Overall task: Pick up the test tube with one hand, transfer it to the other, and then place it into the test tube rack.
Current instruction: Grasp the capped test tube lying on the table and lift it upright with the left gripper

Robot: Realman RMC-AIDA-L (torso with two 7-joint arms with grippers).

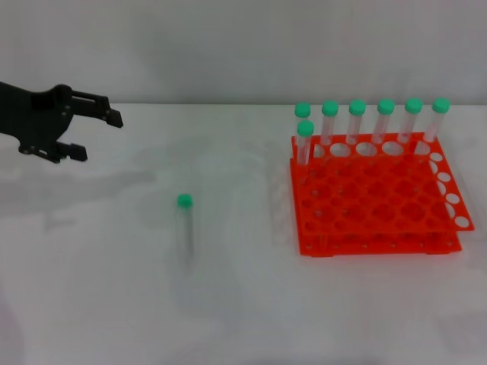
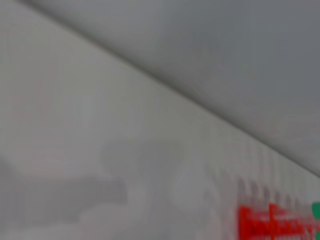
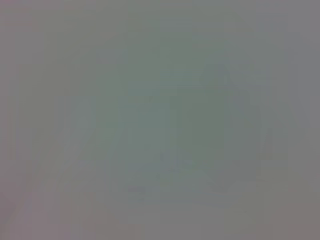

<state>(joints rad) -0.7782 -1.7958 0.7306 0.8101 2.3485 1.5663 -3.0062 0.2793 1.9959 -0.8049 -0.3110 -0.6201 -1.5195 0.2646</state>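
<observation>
A slim clear test tube with a green cap lies alone on the white table, left of centre. The orange-red test tube rack stands at the right and holds several green-capped tubes along its far rows. My left gripper is open and empty at the far left, above the table, well up and left of the lying tube. The rack's edge shows in the left wrist view. My right gripper is out of view; the right wrist view shows only a plain grey surface.
A grey wall runs behind the table's far edge. Bare table surface lies between the lying tube and the rack and along the front.
</observation>
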